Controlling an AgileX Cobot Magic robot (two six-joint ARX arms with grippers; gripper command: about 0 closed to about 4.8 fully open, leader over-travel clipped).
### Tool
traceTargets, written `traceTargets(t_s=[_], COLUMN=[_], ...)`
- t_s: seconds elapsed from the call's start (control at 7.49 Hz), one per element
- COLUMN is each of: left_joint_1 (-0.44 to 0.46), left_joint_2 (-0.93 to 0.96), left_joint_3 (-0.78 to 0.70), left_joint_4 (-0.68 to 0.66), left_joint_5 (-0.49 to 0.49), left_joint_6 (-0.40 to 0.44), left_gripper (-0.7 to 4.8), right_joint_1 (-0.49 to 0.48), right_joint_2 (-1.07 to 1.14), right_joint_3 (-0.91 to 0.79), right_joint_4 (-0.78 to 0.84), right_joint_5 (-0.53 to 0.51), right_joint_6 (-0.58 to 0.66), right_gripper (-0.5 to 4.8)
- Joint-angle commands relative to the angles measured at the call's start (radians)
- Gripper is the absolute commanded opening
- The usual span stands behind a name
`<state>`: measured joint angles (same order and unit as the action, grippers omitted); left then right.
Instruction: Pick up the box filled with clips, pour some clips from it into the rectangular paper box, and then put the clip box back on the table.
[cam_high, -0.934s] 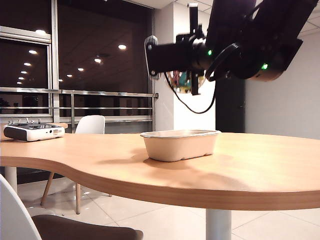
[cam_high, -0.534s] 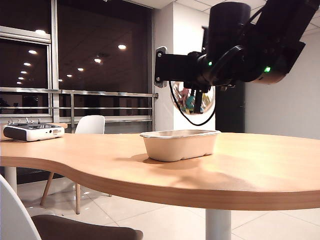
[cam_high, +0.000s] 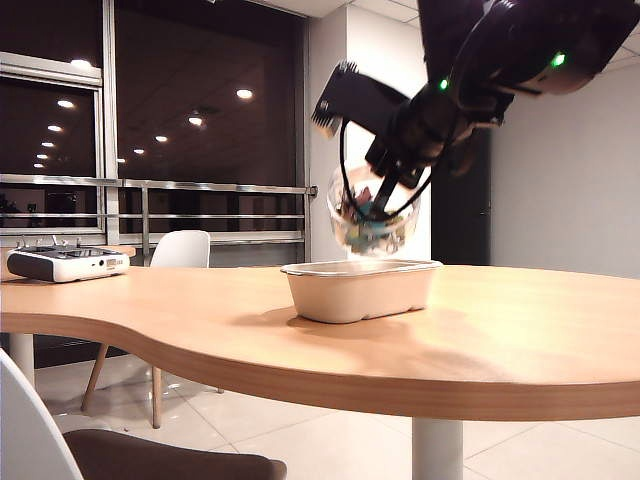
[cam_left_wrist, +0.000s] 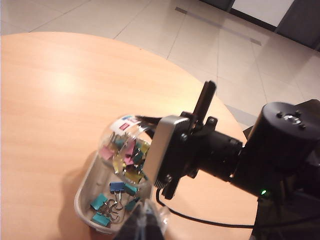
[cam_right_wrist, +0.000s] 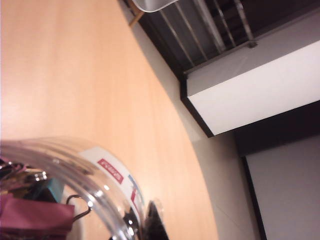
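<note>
Table (cam_high: 520, 340): the wide wood-coloured top is carrying everything; my exterior view is showing its thick curved edge, while my left wrist view is looking down on its rounded end and the tiled floor past it.
My right arm: it is reaching in from above on the right of the exterior view, dark, with green lights glowing.
Chairs: a white chair (cam_high: 180, 250) is standing beyond the table by the dark windows; another seat is sitting below the near edge.
Rectangular paper box (cam_high: 360, 288): it is resting on the table directly under the jar; only my left wrist view is showing inside it.
Controller (cam_high: 65, 263): it is lying far off at the table's left end, well apart.
Box filled with clips (cam_high: 372, 215): I am holding it tilted just above the paper box.
My right gripper (cam_left_wrist: 172, 152): it is clamping the jar tight.
My left gripper (cam_left_wrist: 143, 225): only a dark tip is showing, and it is shut.
Clips (cam_left_wrist: 112, 200): some are lying in the paper box.
</note>
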<state>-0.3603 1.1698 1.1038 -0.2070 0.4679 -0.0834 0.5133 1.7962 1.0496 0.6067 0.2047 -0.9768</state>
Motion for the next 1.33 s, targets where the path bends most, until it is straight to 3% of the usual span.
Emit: traceTargets(t_s=[0.13,0.4,0.67,1.07,1.2,1.33], left_joint_1=[0.0,0.0,0.0,0.0,0.0,0.0], left_joint_2=[-0.003,-0.003,-0.005,-0.005,-0.005,-0.005], left_joint_3=[0.003,0.003,0.003,0.003,0.003,0.003], left_joint_4=[0.007,0.006,0.006,0.006,0.006,0.01], left_joint_5=[0.004,0.005,0.008,0.008,0.007,0.006], left_joint_6=[-0.003,-0.003,-0.003,-0.003,-0.003,-0.003], left_gripper=[-0.06,-0.06,-0.06,-0.06,-0.06,-0.06], right_joint_1=[-0.009,0.001,0.0,0.008,0.009,0.008], right_joint_2=[0.059,0.072,0.072,0.072,0.072,0.072], right_joint_3=[0.003,0.003,0.003,0.003,0.002,0.002], right_joint_4=[0.073,0.368,0.386,0.467,0.467,0.467], right_joint_5=[0.104,0.132,0.098,0.111,0.141,0.243], right_joint_6=[-0.525,-0.85,-0.942,-0.875,-0.874,-0.861], right_gripper=[-0.03,-0.03,-0.03,-0.03,0.0,0.27])
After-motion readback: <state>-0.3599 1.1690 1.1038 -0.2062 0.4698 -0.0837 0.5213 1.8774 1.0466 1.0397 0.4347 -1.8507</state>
